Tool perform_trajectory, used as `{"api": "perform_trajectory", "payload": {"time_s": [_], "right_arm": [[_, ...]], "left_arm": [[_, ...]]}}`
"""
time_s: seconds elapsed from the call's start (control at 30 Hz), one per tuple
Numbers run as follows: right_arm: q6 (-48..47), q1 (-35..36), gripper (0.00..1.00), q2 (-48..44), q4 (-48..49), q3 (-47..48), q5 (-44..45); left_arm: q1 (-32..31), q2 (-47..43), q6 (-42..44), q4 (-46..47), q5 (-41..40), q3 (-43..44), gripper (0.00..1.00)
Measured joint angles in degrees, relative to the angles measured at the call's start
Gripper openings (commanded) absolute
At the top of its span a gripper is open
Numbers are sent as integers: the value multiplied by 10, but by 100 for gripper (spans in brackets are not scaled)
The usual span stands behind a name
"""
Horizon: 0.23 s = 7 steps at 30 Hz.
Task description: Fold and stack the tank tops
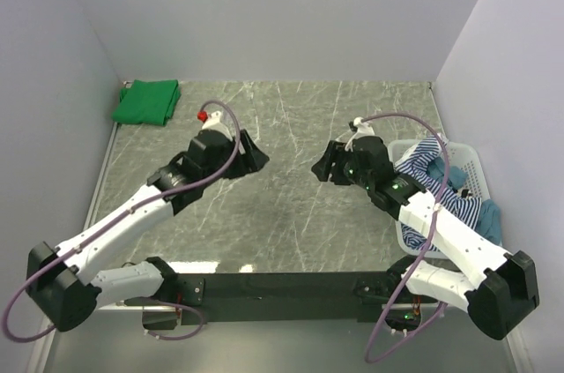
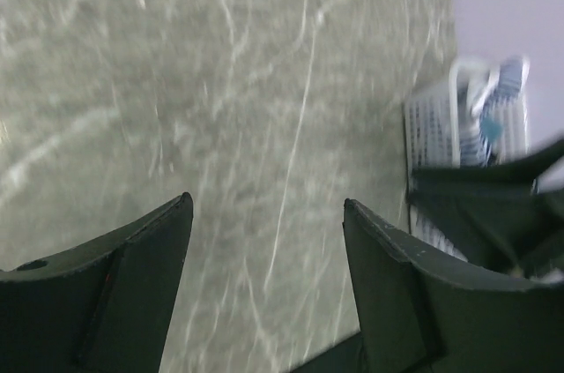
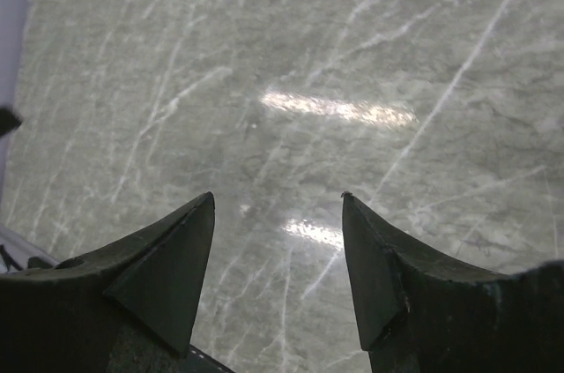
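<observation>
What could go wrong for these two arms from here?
The striped top and the teal top lie bunched together in the basket, so grabbing one may drag out both. The open left gripper and right gripper face each other closely and might bump.

I read the table (image 1: 291, 214) as grey, white-veined stone finish, smooth and glossy enough to throw back lamp glare. At its far left corner the green tank top (image 1: 147, 101) is soft, matt cloth. At the right edge the basket (image 1: 473, 170) is white slatted plastic, with the limp striped tank top (image 1: 429, 170) and teal tank top (image 1: 489, 219) showing the same matt cloth. Both the left gripper (image 2: 267, 201) and right gripper (image 3: 278, 197) look like dark, matt plastic.
</observation>
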Motion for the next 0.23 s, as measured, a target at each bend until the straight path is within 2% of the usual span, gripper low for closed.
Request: {"api": "perform_trajectory", "payload": {"time_s": [0.13, 0.23], "right_arm": [[12, 0, 69, -2, -1, -23, 24], [24, 0, 77, -5, -3, -30, 48]], "left_arm": [[-33, -43, 14, -34, 3, -32, 75], [-34, -62, 32, -56, 6, -40, 75]]}}
